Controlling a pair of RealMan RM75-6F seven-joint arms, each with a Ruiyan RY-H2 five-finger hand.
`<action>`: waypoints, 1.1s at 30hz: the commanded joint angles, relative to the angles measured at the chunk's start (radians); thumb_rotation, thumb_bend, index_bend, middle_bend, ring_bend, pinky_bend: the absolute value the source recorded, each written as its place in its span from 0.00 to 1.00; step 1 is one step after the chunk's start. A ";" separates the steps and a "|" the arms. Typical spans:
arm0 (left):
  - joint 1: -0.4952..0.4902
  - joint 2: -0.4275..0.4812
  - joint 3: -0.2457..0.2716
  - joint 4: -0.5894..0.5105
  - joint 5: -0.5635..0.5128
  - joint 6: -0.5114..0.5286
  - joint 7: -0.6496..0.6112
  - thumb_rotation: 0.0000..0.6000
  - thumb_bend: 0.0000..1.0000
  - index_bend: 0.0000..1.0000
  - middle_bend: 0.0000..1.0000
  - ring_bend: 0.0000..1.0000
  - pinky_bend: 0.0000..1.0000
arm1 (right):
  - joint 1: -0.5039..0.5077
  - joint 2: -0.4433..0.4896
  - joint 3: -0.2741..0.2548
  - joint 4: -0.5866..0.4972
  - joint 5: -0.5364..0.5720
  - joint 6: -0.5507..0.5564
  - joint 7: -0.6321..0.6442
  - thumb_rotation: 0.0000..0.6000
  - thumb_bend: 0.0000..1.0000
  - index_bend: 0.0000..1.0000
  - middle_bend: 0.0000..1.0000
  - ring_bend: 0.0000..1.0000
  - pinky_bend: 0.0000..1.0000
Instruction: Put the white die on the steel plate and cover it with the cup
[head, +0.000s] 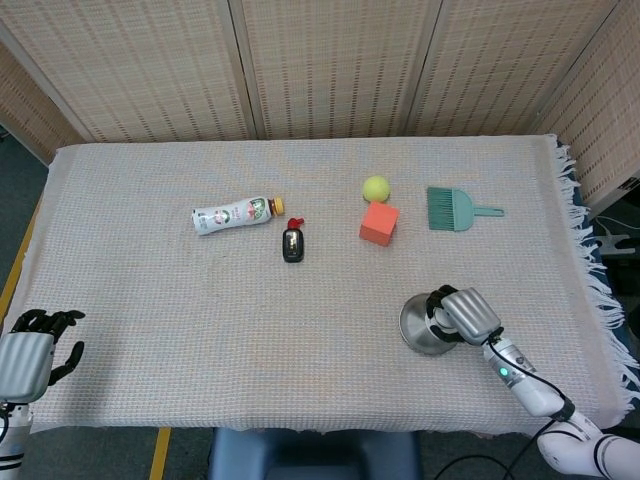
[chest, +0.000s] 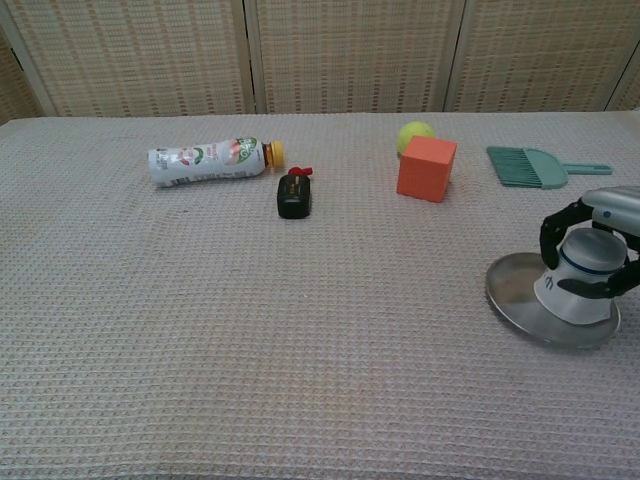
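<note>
An upturned cup (chest: 583, 285) stands mouth-down on the steel plate (chest: 520, 300) at the right edge of the chest view, the right hand (chest: 600, 245) wrapped around it from above, dark fingers (chest: 553, 233) curled down its sides. The white die shows in neither view; by the look of things it sits beneath the cup, though that cannot be confirmed. If so, the task is all but done, though the hand is still sliding the cup and plate about. In the head view the same hand (head: 465, 314) grips the cup at the lower right of the frame, hiding most of it, with the plate (head: 418, 325) showing just to its left. The cup sits toward the right side of the plate rather than at its middle. The left hand (head: 30, 352) rests idle at the lower left corner of the head view, over the table's near left corner, fingers loosely curled and apart, holding nothing. Across the upper part of the table (chest: 300, 330) lie a bottle (chest: 208, 161), a small black object (chest: 293, 194), a ball (chest: 413, 136), an orange cube (chest: 427, 168) and a green brush (chest: 530, 165), all well apart from the plate.
</note>
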 joint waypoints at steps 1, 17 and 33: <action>0.000 0.000 0.001 -0.001 0.001 0.000 0.001 1.00 0.37 0.34 0.42 0.42 0.26 | -0.010 -0.026 -0.003 0.036 -0.010 0.022 0.045 1.00 0.22 0.53 0.42 0.31 0.65; 0.000 0.000 0.000 -0.003 0.002 0.003 0.003 1.00 0.37 0.34 0.42 0.42 0.25 | -0.019 -0.087 -0.023 0.187 -0.080 0.109 0.194 1.00 0.23 0.53 0.42 0.31 0.65; 0.001 0.000 0.002 -0.004 0.002 -0.001 0.007 1.00 0.37 0.34 0.42 0.42 0.25 | -0.009 -0.109 -0.059 0.234 -0.102 0.103 0.484 1.00 0.23 0.53 0.42 0.31 0.65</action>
